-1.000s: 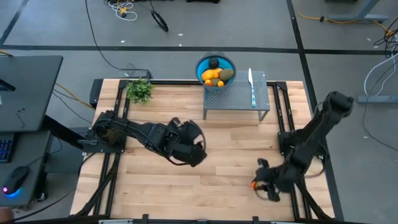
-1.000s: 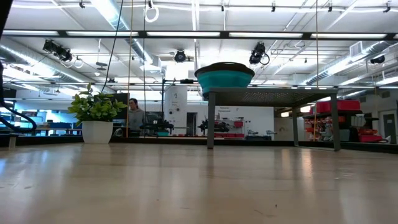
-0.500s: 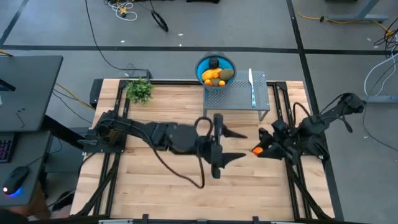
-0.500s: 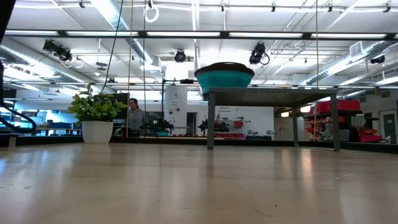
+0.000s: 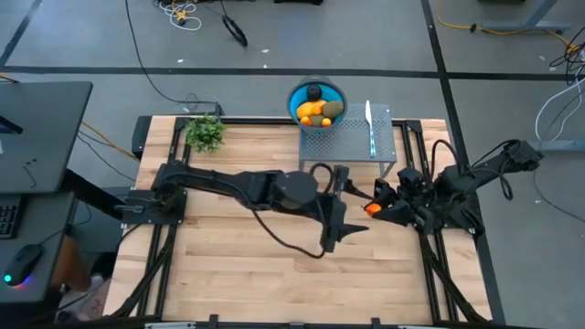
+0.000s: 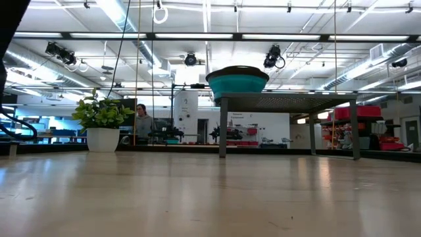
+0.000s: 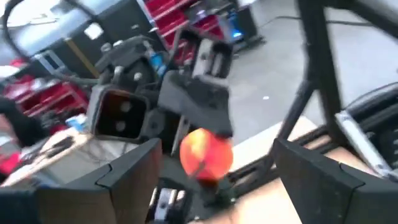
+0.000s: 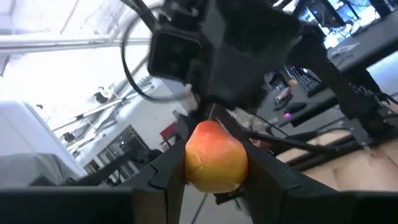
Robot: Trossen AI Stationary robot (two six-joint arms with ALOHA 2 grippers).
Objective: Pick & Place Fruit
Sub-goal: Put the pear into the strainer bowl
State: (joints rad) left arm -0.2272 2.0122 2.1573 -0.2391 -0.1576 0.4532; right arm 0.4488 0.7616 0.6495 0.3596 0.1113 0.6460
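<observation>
A small round orange-red fruit point(image 5: 372, 208) sits in my right gripper point(image 5: 379, 207), which is shut on it above the table's right half. My left gripper point(image 5: 355, 208) is open wide and faces that fruit from the left, its fingers standing off to either side without touching. In the left wrist view the fruit point(image 7: 206, 154) shows between my own spread fingers. A blue bowl point(image 5: 294, 94) on a grey perforated stand point(image 5: 352, 144) at the far edge holds yellow, orange, brown-green and dark fruit. Neither gripper shows in the low view. My right gripper pinches the orange-red fruit point(image 8: 216, 155) between its two fingers point(image 8: 171, 168), one on each side of its round body. The fingers lie about level and point toward the table's left. The fruit is held clear of the table.
A slim knife point(image 5: 368, 123) lies on the stand beside the bowl. A green leafy sprig point(image 5: 205, 133) stands at the far left corner. The wooden table top point(image 5: 238, 265) is bare along its near side. A person point(image 6: 141, 120) shows far off in the room.
My right gripper carried the fruit from the near right edge toward the far edge and slightly left. My left arm swung from the table's middle toward the right and stretched out until its gripper faced the fruit.
</observation>
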